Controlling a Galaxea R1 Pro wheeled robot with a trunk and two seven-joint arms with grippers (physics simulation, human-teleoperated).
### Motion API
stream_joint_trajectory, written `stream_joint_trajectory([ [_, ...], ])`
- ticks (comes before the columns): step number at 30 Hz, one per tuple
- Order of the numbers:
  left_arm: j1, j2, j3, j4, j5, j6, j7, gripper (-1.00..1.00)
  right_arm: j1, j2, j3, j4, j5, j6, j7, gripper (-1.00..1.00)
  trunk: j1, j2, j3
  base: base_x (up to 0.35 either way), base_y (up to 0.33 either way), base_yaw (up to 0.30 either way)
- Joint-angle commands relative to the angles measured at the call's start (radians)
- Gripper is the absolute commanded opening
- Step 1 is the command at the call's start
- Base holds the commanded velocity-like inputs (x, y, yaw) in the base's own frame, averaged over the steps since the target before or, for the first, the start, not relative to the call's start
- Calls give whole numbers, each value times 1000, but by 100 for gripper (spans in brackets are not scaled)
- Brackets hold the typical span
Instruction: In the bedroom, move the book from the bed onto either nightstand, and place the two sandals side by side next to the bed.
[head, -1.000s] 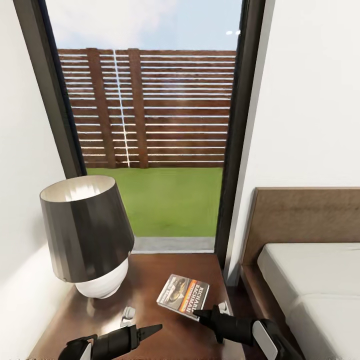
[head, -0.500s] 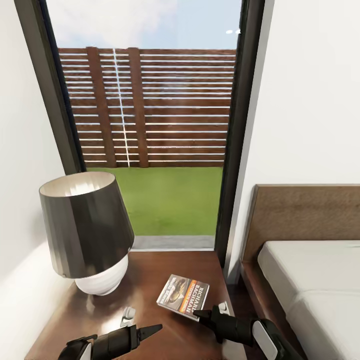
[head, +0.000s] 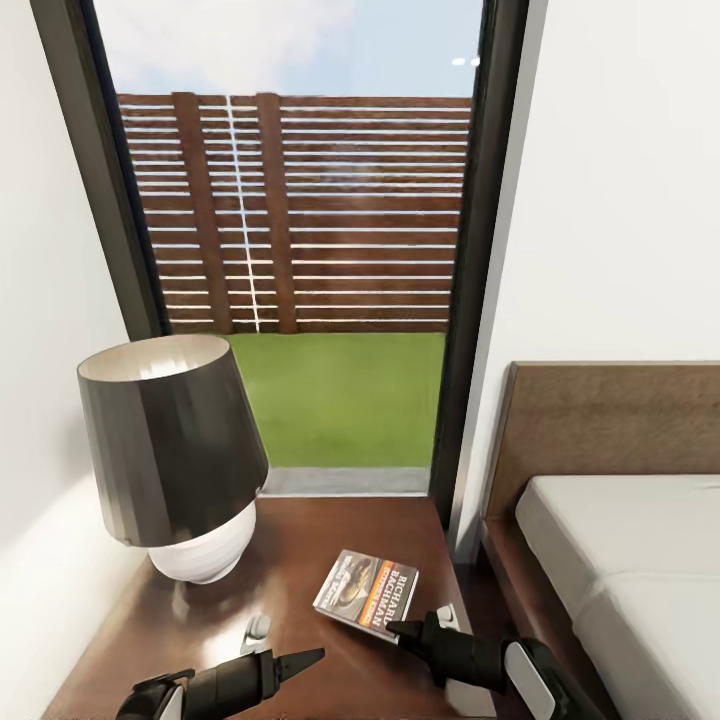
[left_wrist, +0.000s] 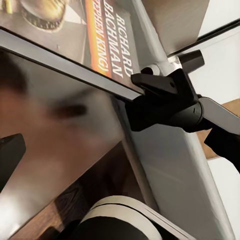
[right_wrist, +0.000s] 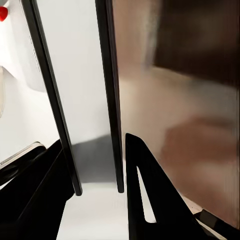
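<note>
Glossy dark wood of the nightstand (head: 330, 560) fills the foreground, and compared with 1 second ago the whole view has merely tilted; nothing on it moved. Left gripper (head: 300, 660) hovers open, empty. Right gripper (head: 405, 630), fingers parted, holds the book (head: 367, 591) between them, above the nightstand. Beyond stand the lamp (head: 170, 450), bed (head: 620, 560) and window (head: 300, 250). Book step looks unfinished; sandals remain.

Camera tilted slightly down: dark-shaded lamp with white base (head: 172, 455), brown wooden headboard (head: 610, 420) and brown slatted fence (head: 300, 215) sit higher in head view. More of dark brown glossy nightstand surface (head: 300, 560) visible near bottom.
</note>
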Motion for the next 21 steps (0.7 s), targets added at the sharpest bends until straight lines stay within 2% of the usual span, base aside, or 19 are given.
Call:
stream_joint_trajectory([
  [1, 0, 0, 0, 0, 4, 10, -2, 100, -1, 0, -3, 0, 1, 4, 3, -100, 4, -8, -4, 0, 0, 0],
  [3, 0, 0, 0, 0, 4, 10, -2, 100, -1, 0, -3, 0, 1, 4, 3, -100, 11, -22, -10, 0, 0, 0],
  [16, 0, 0, 0, 0, 4, 10, -2, 100, -1, 0, -3, 0, 1, 3, 3, -100, 11, -22, -10, 0, 0, 0],
  [21, 0, -1, 0, 0, 4, 10, -2, 100, -1, 0, -3, 0, 2, 3, 3, -100, 20, -36, -24, 0, 0, 0],
])
